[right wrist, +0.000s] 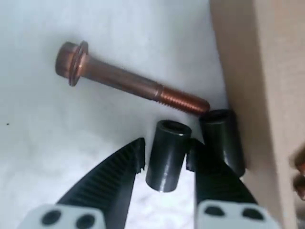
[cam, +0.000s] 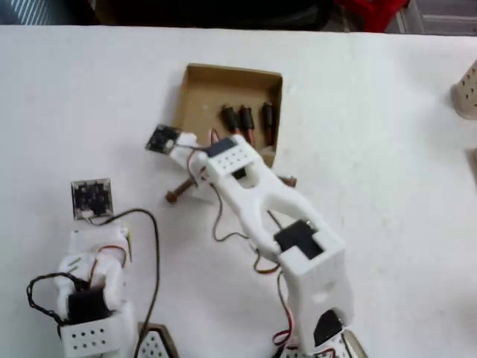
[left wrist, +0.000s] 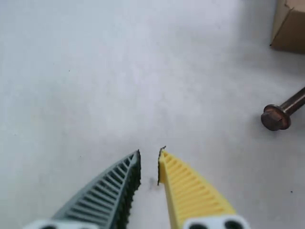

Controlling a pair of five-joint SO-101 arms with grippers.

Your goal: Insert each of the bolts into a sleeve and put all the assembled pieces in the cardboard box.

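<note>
My right gripper [right wrist: 164,155] is open, its black fingers closely straddling a black sleeve [right wrist: 167,155] that lies on the table. A second black sleeve [right wrist: 223,140] lies beside it against the cardboard box wall [right wrist: 257,71]. A copper bolt [right wrist: 124,81] lies just beyond them, its threaded tip near the second sleeve. In the high view the cardboard box [cam: 195,93] holds three assembled pieces [cam: 247,119], and the right arm [cam: 246,179] reaches to its front left corner, above the bolt [cam: 174,195]. My left gripper [left wrist: 148,155] hovers nearly closed over bare table, with a bolt head [left wrist: 275,117] off to one side.
Another bolt head [cam: 289,180] pokes out from under the right arm near the box's front right corner. The left arm [cam: 89,298] sits at the table's front left. A white perforated object [cam: 466,89] stands at the far right edge. A box corner [left wrist: 288,26] is visible.
</note>
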